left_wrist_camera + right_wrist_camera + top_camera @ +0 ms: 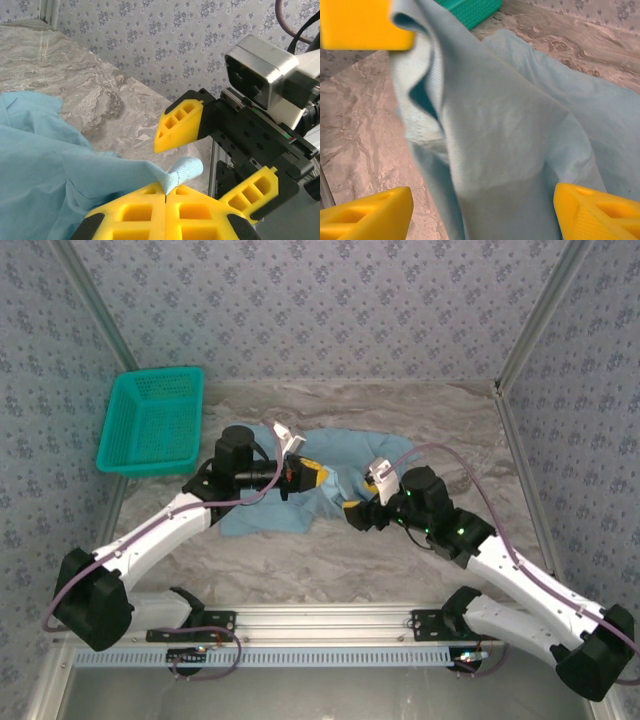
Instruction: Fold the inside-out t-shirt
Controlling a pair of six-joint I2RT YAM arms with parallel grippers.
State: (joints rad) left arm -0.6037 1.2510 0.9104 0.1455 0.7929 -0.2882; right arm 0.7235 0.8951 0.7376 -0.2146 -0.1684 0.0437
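Pinching a lifted fold of the t-shirt point(268, 512), the left tool point(165, 192) is clamped on cloth, likely presenting it; the right tool point(212, 159) gapes wide before that fold. The rest lies bunched on the surface point(400, 565) to the right of the basket point(150, 422).

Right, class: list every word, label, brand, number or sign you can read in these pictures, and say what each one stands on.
No text can be read in any view.
t-shirt: light blue cloth, no legible print or label where it shows.
basket: bare teal mesh, no lettering.
wallpaper: repeated flower pattern, no words.
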